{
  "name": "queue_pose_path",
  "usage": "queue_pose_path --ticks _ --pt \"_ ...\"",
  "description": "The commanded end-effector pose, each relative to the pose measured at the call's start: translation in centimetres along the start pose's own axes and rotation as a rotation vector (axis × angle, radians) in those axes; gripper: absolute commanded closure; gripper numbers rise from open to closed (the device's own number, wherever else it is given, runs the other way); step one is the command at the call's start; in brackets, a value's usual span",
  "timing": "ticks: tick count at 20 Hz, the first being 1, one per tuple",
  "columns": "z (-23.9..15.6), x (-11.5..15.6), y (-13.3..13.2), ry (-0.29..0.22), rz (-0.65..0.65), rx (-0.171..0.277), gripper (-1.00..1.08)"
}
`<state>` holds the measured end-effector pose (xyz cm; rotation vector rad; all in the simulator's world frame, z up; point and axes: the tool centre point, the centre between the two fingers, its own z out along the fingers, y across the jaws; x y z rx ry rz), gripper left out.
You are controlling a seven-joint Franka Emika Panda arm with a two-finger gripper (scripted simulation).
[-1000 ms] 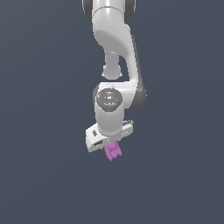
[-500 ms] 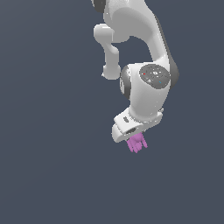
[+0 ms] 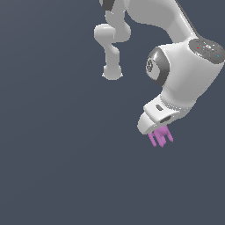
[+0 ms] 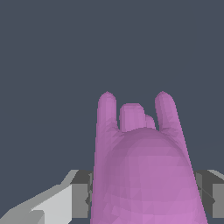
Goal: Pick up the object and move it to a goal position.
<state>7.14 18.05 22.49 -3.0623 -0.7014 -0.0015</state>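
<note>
Clamped on either side of the object, the tool shows in the wrist view as two grey fingers pressing against the pink-purple piece, which fills the lower middle of that picture with its rounded bump nearest the camera and its short prongs pointing away beyond it. Past the prongs lies only plain dark grey-blue ground (no edge or surface line can be made out in it). From the exterior view the tool sits low at the exterior view's right, tilted, its fingers mostly hidden under the white hand, with the object poking out below it, prongs downward, touching nothing else. Farther back, the white arm bends up and over toward the top edge.
</note>
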Motion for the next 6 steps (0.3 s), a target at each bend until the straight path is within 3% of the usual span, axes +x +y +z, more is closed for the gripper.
queue_pose_path --ticks 1,6 --pt "-0.65 0.42 -0.93 -0.001 0.002 0.000 1.08" --pt "-1.02 0.73 -1.49 -0.001 0.002 0.000 1.08"
